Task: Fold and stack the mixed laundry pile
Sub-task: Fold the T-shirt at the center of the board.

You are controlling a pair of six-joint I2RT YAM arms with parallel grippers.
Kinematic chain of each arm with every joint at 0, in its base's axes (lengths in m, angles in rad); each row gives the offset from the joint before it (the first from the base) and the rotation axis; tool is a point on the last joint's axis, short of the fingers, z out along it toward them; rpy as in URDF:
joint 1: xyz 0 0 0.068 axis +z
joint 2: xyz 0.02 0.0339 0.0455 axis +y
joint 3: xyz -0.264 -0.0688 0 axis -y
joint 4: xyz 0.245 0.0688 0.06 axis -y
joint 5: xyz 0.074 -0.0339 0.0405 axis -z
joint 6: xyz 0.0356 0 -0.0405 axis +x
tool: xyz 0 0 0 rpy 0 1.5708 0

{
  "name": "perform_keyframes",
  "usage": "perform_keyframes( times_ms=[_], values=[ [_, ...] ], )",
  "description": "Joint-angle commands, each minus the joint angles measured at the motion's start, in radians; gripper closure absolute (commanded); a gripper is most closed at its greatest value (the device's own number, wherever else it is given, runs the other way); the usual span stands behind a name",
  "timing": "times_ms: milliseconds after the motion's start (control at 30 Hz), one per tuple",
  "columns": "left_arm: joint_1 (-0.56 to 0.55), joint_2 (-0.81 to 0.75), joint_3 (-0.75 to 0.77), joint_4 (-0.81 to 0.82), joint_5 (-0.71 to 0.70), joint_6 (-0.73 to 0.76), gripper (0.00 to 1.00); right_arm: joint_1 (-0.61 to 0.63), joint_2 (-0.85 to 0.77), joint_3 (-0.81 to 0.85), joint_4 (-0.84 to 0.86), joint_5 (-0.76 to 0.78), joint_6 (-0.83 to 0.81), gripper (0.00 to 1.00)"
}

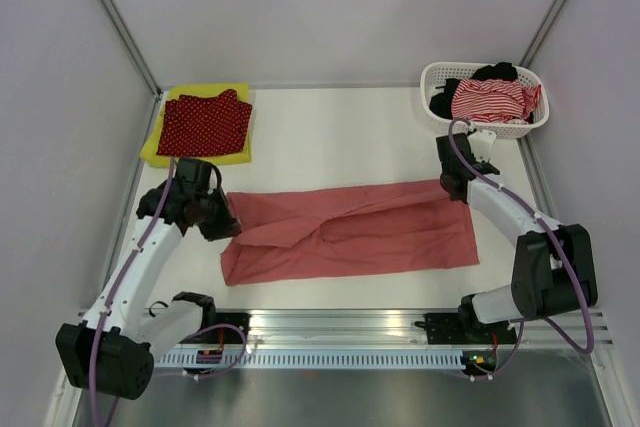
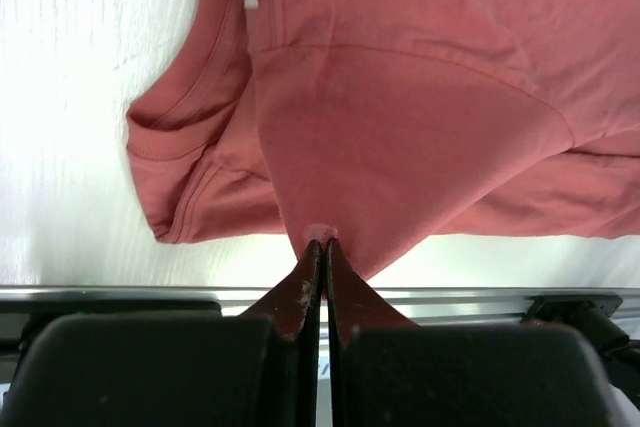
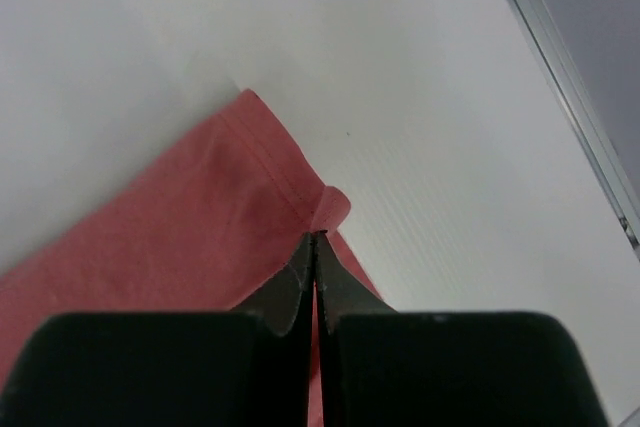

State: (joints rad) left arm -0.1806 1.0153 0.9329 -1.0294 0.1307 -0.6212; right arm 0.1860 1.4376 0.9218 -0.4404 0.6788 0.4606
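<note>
The salmon-pink polo shirt (image 1: 350, 232) lies stretched out across the middle of the table, partly folded lengthwise. My left gripper (image 1: 222, 219) is shut on the shirt's left end; in the left wrist view (image 2: 322, 240) the cloth (image 2: 400, 97) rises to the pinched tips. My right gripper (image 1: 456, 187) is shut on the shirt's hem at its upper right corner, as the right wrist view (image 3: 316, 235) shows on the shirt (image 3: 180, 227). The dark red white-dotted cloth (image 1: 205, 122) lies folded on the yellow-green garment (image 1: 160, 144) at the back left. The red-white striped piece (image 1: 488, 100) and a black piece (image 1: 495, 72) lie in the basket.
The white perforated basket (image 1: 436, 112) stands at the back right corner. Grey walls enclose the table on three sides. A metal rail (image 1: 340, 327) runs along the near edge by the arm bases.
</note>
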Motion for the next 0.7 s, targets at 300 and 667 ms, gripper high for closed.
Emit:
perform_keyframes(
  times_ms=[300,667],
  values=[
    [0.0,-0.012,-0.135,-0.047,0.053,-0.028,0.0,0.001,-0.127,-0.137,-0.184,-0.068,0.141,0.19],
    [-0.082,0.197,-0.101,0.372,0.191,-0.12,0.0,0.092,-0.174,-0.119,0.071,-0.465,-0.007,0.02]
  ],
)
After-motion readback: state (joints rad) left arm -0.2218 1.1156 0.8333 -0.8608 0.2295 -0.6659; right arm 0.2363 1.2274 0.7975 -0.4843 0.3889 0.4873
